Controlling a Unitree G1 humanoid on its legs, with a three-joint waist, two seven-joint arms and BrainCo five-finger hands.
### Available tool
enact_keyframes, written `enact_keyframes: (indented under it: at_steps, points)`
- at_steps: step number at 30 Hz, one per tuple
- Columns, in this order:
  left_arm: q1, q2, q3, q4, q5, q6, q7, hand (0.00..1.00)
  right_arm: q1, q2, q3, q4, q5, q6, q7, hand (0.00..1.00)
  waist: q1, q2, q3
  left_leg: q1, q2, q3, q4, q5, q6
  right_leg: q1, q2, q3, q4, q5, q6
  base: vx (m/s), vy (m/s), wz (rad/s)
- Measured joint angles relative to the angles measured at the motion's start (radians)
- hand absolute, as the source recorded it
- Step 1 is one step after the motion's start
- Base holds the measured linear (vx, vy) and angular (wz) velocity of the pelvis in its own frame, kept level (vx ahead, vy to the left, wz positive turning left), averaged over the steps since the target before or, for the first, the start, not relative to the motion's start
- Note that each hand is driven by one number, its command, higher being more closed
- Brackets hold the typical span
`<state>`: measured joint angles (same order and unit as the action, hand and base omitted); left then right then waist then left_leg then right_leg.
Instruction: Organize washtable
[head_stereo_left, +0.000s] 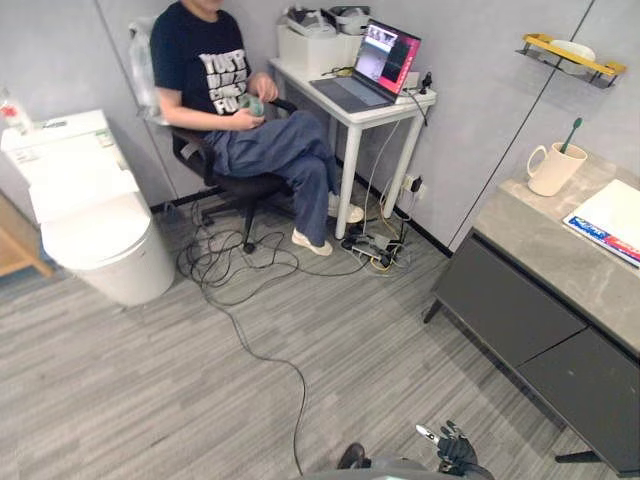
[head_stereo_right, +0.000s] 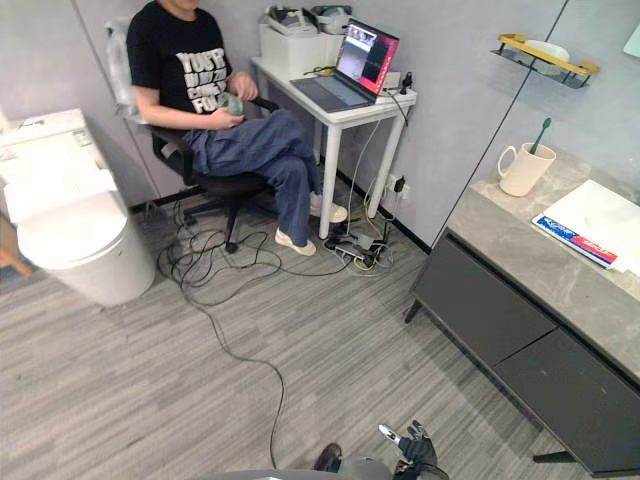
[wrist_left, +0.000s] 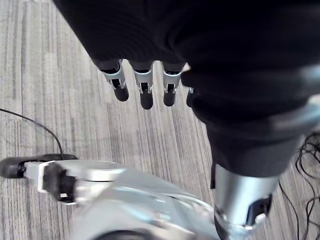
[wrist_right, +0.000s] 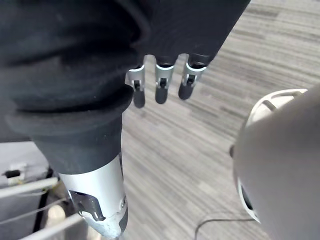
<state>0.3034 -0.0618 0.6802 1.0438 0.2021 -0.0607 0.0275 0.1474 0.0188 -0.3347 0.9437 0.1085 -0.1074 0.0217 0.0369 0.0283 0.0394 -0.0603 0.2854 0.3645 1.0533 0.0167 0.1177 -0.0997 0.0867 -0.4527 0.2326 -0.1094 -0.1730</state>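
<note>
Two hands hang open and empty above the floor (wrist_left: 50, 100): left hand (wrist_left: 145, 92), right hand (wrist_right: 160, 86). A mug (head_stereo_left: 549, 170) holding a toothbrush (head_stereo_left: 571, 133) stands at the far corner of the grey counter.

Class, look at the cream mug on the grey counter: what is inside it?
A green toothbrush stands in the mug, leaning, with its upper end sticking out above the rim. Its lower handle and anything else at the bottom are hidden by the mug's wall.

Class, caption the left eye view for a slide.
Cup holding toothbrush stands on grey washtable; person sits beside laptop.
</note>
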Motion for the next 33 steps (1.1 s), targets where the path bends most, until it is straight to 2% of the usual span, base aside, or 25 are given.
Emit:
enact_keyframes:
  at_steps: [1, 2, 3, 4, 5, 6, 7, 8, 9, 10, 11, 12, 14, 17, 18, 20, 21, 22, 24, 26, 27, 28, 29, 31, 33]
  points:
    - [0.003, -0.006, -0.001, 0.014, -0.007, 0.004, -0.002, 0.0, -0.002, 0.002, -0.001, -0.008, 0.001, -0.001, -0.008, 0.0, 0.023, 0.017, 0.001, -0.07, -0.008, -0.092, 0.121, -0.027, -0.016, 0.031, 0.037, 0.091, -0.003, -0.02, -0.005, 0.58, 0.183, -2.41]
    - [0.003, -0.013, -0.002, 0.014, -0.015, 0.006, 0.0, 0.0, -0.011, 0.016, -0.004, -0.005, 0.002, 0.0, -0.023, 0.0, 0.039, 0.009, 0.002, -0.153, -0.032, -0.164, 0.182, -0.12, -0.038, 0.052, 0.055, 0.178, -0.004, -0.033, -0.006, 0.58, 0.192, -2.22]
    - [0.002, -0.013, -0.002, 0.013, -0.021, 0.005, 0.001, 0.0, -0.017, 0.026, -0.004, -0.003, 0.005, 0.0, -0.029, 0.0, 0.043, -0.01, 0.001, -0.184, -0.05, -0.193, 0.182, -0.157, -0.047, 0.065, 0.059, 0.225, -0.008, -0.037, -0.002, 0.55, 0.183, -2.52]
    - [-0.001, -0.015, -0.011, 0.012, -0.044, 0.005, 0.007, 0.0, -0.034, 0.055, 0.002, -0.004, 0.011, -0.001, -0.041, 0.0, 0.046, -0.024, 0.019, -0.25, -0.106, -0.27, 0.103, -0.236, -0.054, 0.11, 0.061, 0.356, -0.026, -0.042, 0.007, 0.43, 0.197, -2.48]
    - [-0.002, -0.013, -0.024, 0.009, -0.045, 0.005, 0.015, 0.0, -0.036, 0.064, 0.006, -0.003, 0.014, -0.002, -0.042, 0.0, 0.058, -0.038, 0.02, -0.266, -0.133, -0.313, 0.0, -0.276, -0.084, 0.127, 0.054, 0.433, -0.032, -0.044, 0.017, 0.4, 0.23, -2.6]
    - [0.0, -0.013, -0.032, 0.004, -0.046, 0.003, 0.02, 0.0, -0.034, 0.065, 0.024, -0.001, 0.018, -0.001, -0.042, 0.0, 0.063, -0.035, 0.023, -0.267, -0.146, -0.338, -0.089, -0.295, -0.112, 0.134, 0.053, 0.491, -0.03, -0.051, 0.028, 0.38, 0.297, -2.34]
    - [-0.001, -0.012, -0.051, 0.003, -0.055, -0.008, 0.024, 0.0, -0.036, 0.064, 0.036, -0.009, 0.022, -0.005, -0.044, 0.0, 0.055, -0.037, 0.021, -0.27, -0.173, -0.426, -0.291, -0.312, -0.149, 0.149, 0.051, 0.582, -0.02, -0.063, 0.06, 0.38, 0.355, -2.34]
    - [-0.014, -0.012, -0.076, 0.004, -0.061, -0.012, 0.028, 0.0, -0.032, 0.06, 0.033, -0.019, 0.031, -0.015, -0.047, 0.0, 0.057, -0.015, 0.018, -0.268, -0.167, -0.493, -0.475, -0.292, -0.18, 0.15, 0.058, 0.654, -0.001, -0.09, 0.092, 0.4, 0.387, -2.21]
    - [-0.021, -0.009, -0.096, 0.004, -0.073, -0.014, 0.029, 0.0, -0.03, 0.054, 0.033, -0.018, 0.035, -0.018, -0.047, 0.0, 0.056, 0.007, 0.015, -0.26, -0.156, -0.515, -0.524, -0.24, -0.208, 0.147, 0.066, 0.696, 0.023, -0.108, 0.104, 0.41, 0.448, -1.94]
    - [-0.029, 0.005, -0.088, 0.005, -0.087, -0.016, 0.031, 0.0, -0.022, 0.054, 0.04, -0.017, 0.038, -0.015, -0.045, 0.0, 0.049, -0.003, 0.011, -0.239, -0.161, -0.455, -0.504, -0.242, -0.188, 0.134, 0.046, 0.731, 0.073, -0.146, 0.135, 0.41, 0.423, -1.77]
    - [-0.049, 0.015, -0.057, 0.004, -0.101, -0.018, 0.044, 0.0, -0.021, 0.053, 0.063, -0.015, 0.037, -0.011, -0.039, 0.0, 0.038, -0.024, 0.002, -0.203, -0.15, -0.366, -0.506, -0.275, -0.166, 0.105, 0.014, 0.706, 0.133, -0.149, 0.145, 0.4, 0.409, -1.83]
    - [-0.055, 0.014, -0.041, 0.004, -0.117, -0.019, 0.046, 0.0, -0.024, 0.053, 0.077, -0.014, 0.034, -0.005, -0.037, 0.0, 0.046, -0.03, 0.001, -0.177, -0.136, -0.304, -0.512, -0.286, -0.158, 0.089, 0.0, 0.694, 0.17, -0.148, 0.152, 0.34, 0.369, -2.24]
    - [-0.071, 0.012, -0.043, 0.007, -0.153, -0.024, 0.045, 0.0, -0.036, 0.052, 0.078, 0.015, 0.002, 0.0, -0.036, 0.0, 0.082, -0.035, -0.004, -0.062, -0.125, -0.136, -0.562, -0.301, -0.136, 0.019, -0.093, 0.552, 0.259, -0.142, 0.2, 0.28, 0.422, -2.52]
    - [-0.13, 0.019, -0.059, 0.011, -0.154, -0.022, 0.05, 0.0, -0.041, 0.045, 0.077, 0.014, -0.006, 0.002, -0.036, 0.0, 0.079, -0.004, 0.0, 0.003, -0.113, -0.132, -0.624, -0.309, -0.123, -0.029, -0.124, 0.416, 0.21, -0.148, 0.206, 0.14, 0.226, -1.57]
    - [-0.197, 0.031, -0.077, 0.027, -0.154, -0.022, 0.051, 0.0, -0.039, 0.039, 0.064, 0.002, -0.005, 0.001, -0.038, 0.0, 0.057, 0.007, 0.004, 0.041, -0.109, -0.154, -0.68, -0.329, -0.111, -0.039, -0.131, 0.369, 0.133, -0.143, 0.215, 0.09, 0.136, -0.6]
    - [-0.238, 0.037, -0.092, 0.029, -0.154, -0.022, 0.051, 0.0, -0.037, 0.038, 0.05, -0.007, -0.005, 0.003, -0.041, 0.0, 0.049, 0.004, 0.005, 0.057, -0.109, -0.153, -0.693, -0.334, -0.113, -0.05, -0.147, 0.354, 0.086, -0.13, 0.232, 0.11, 0.081, -0.21]
    - [-0.269, 0.034, -0.098, 0.025, -0.156, -0.025, 0.049, 0.0, -0.033, 0.033, 0.017, -0.012, -0.005, 0.006, -0.041, 0.0, 0.027, 0.002, 0.004, 0.101, -0.114, -0.154, -0.722, -0.338, -0.122, -0.046, -0.173, 0.338, 0.024, -0.089, 0.239, 0.15, -0.003, 0.11]
    - [-0.274, 0.031, -0.097, 0.024, -0.162, -0.025, 0.049, 0.0, -0.025, 0.03, 0.008, -0.017, -0.005, 0.006, -0.043, 0.0, 0.025, -0.002, 0.004, 0.119, -0.122, -0.155, -0.738, -0.338, -0.124, -0.044, -0.186, 0.337, 0.016, -0.072, 0.236, 0.17, -0.017, 0.22]
    - [-0.272, 0.024, -0.096, 0.019, -0.165, -0.027, 0.05, 0.0, 0.013, 0.022, -0.018, -0.017, -0.005, 0.007, -0.045, 0.0, 0.02, -0.028, -0.006, 0.173, -0.162, -0.188, -0.789, -0.337, -0.135, -0.046, -0.238, 0.34, 0.045, -0.059, 0.251, 0.19, -0.119, 0.68]
    - [-0.237, 0.017, -0.096, -0.004, -0.165, -0.026, 0.054, 0.0, 0.033, 0.014, -0.028, 0.008, 0.002, 0.016, -0.044, 0.0, 0.003, -0.032, -0.015, 0.186, -0.161, -0.237, -0.8, -0.347, -0.157, -0.047, -0.245, 0.317, 0.091, -0.059, 0.25, 0.27, -0.198, 0.89]
    - [-0.211, 0.015, -0.088, -0.026, -0.17, -0.028, 0.061, 0.0, 0.035, 0.016, -0.039, 0.008, 0.002, 0.019, -0.045, 0.0, -0.003, -0.032, -0.018, 0.193, -0.149, -0.256, -0.806, -0.353, -0.179, -0.051, -0.23, 0.306, 0.111, -0.056, 0.246, 0.33, -0.316, 0.83]
    - [-0.179, 0.019, -0.069, -0.031, -0.176, -0.026, 0.068, 0.0, 0.035, 0.016, -0.039, 0.02, 0.0, 0.02, -0.042, 0.0, -0.003, -0.035, -0.037, 0.171, -0.123, -0.288, -0.768, -0.358, -0.21, -0.061, -0.21, 0.273, 0.131, -0.055, 0.265, 0.43, -0.385, 0.75]
    - [-0.165, 0.014, -0.064, -0.035, -0.189, -0.026, 0.068, 0.0, 0.033, 0.01, -0.039, 0.031, -0.001, 0.02, -0.041, 0.0, 0.004, -0.033, -0.051, 0.143, -0.104, -0.302, -0.733, -0.342, -0.224, -0.055, -0.191, 0.254, 0.132, -0.06, 0.248, 0.44, -0.394, 0.65]
    - [-0.151, -0.01, -0.05, -0.034, -0.2, -0.023, 0.069, 0.0, 0.033, -0.002, -0.042, 0.041, 0.001, 0.017, -0.042, 0.0, 0.006, -0.029, -0.051, 0.097, -0.083, -0.307, -0.655, -0.283, -0.221, -0.024, -0.186, 0.227, 0.108, -0.073, 0.224, 0.34, -0.322, 0.48]
    - [-0.146, -0.01, -0.054, -0.034, -0.213, -0.024, 0.071, 0.0, 0.035, -0.006, -0.046, 0.052, 0.009, 0.019, -0.048, 0.0, 0.006, -0.039, -0.045, 0.091, -0.073, -0.267, -0.617, -0.285, -0.232, 0.049, -0.186, 0.215, 0.06, -0.081, 0.21, 0.28, -0.279, 0.35]
